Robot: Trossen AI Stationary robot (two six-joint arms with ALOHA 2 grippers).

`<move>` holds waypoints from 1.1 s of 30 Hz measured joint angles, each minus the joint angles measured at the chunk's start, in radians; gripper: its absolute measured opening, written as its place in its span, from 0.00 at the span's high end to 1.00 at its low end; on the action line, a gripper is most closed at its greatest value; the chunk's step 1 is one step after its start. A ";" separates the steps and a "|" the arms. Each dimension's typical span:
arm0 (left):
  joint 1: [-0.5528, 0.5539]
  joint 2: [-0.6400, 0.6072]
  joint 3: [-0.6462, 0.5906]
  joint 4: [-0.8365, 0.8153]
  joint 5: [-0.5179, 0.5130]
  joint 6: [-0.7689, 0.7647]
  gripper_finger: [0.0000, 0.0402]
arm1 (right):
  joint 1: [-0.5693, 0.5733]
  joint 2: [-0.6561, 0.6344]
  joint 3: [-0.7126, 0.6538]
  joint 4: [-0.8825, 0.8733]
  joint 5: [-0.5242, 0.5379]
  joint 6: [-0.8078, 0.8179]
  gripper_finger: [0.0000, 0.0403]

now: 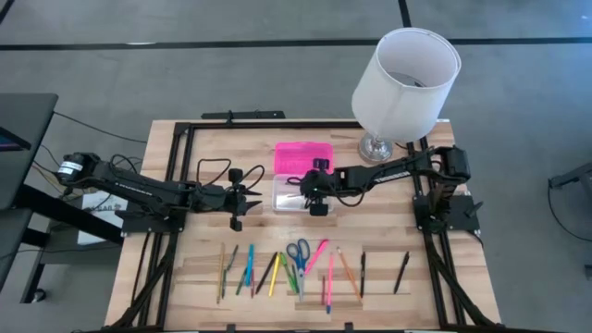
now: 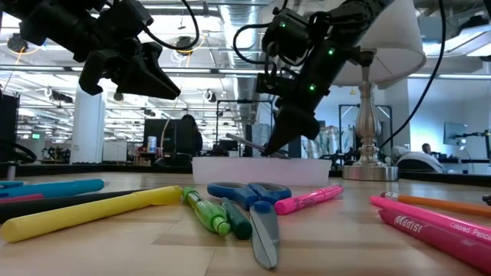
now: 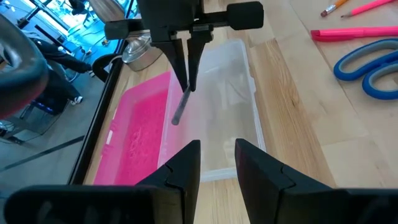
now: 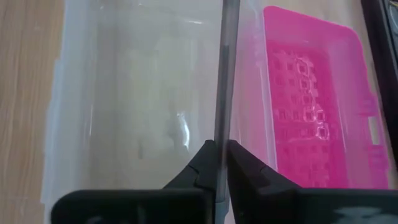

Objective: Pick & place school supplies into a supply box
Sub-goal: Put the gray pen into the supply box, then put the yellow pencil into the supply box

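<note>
Nearest: scissors (image 2: 257, 205) and pens (image 2: 84, 211) lie at the bottom of the low view.
Table (image 1: 185, 139): fills mid-frame from above.
Lamp (image 1: 404, 79): upper right.
Box (image 1: 298, 196): clear base at centre, pink lid (image 1: 303, 155) open behind.
Left gripper (image 1: 238, 197): left of box, fingers apart, empty.
Right gripper (image 4: 217, 152): over the base, clamped on a grey pencil (image 4: 224, 74).

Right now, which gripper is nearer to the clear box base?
Right. The right gripper hangs over the clear base, gripping a grey pencil; the left gripper waits beside it.
</note>
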 joint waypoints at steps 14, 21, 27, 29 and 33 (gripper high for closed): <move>0.000 0.000 0.000 0.000 0.000 0.000 0.76 | -0.014 0.000 0.000 0.016 0.029 0.011 0.84; 0.000 0.000 0.000 0.000 0.000 0.000 0.76 | -0.013 -0.007 0.000 0.010 0.031 0.001 0.82; 0.000 0.000 0.000 -0.016 0.000 -0.014 0.76 | 0.035 -0.110 0.000 -0.073 0.033 0.026 0.82; 0.000 0.000 0.000 -0.028 0.000 -0.030 0.76 | 0.064 -0.156 0.000 -0.131 0.031 0.055 0.82; 0.000 0.000 0.000 -0.034 0.001 -0.078 0.76 | 0.139 -0.246 -0.006 -0.286 0.030 0.135 0.82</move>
